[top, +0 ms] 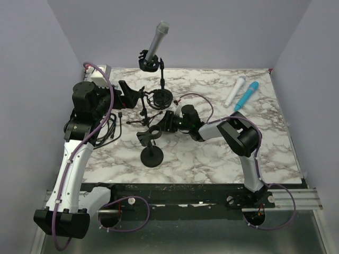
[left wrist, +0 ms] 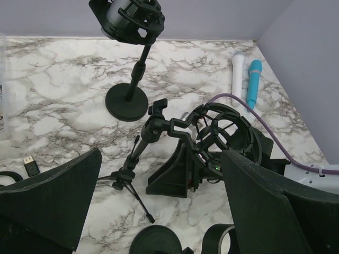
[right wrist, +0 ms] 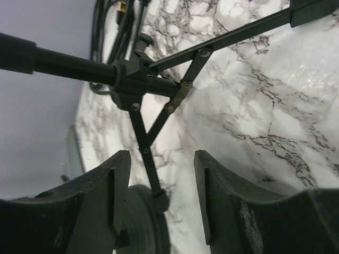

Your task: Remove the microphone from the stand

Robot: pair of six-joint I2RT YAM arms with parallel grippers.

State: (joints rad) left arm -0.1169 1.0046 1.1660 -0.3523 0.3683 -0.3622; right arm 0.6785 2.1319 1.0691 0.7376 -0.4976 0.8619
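Close your half-open right fingers (right wrist: 106, 201) gently on the tripod leg (right wrist: 142, 138) at lower centre; left fingers (left wrist: 53, 201) are wide.

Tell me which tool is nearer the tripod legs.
Right. The right tool has one of the tripod legs just beyond its fingertips; the left tool hangs back from them, higher up.

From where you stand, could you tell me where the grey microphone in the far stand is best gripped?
Grip the grey microphone on its bare barrel, between mesh head and shock mount. Come from the side, jaws across the barrel: it slants up out of the mount, whose cage covers the lower end, so it probably slides out along that slant.
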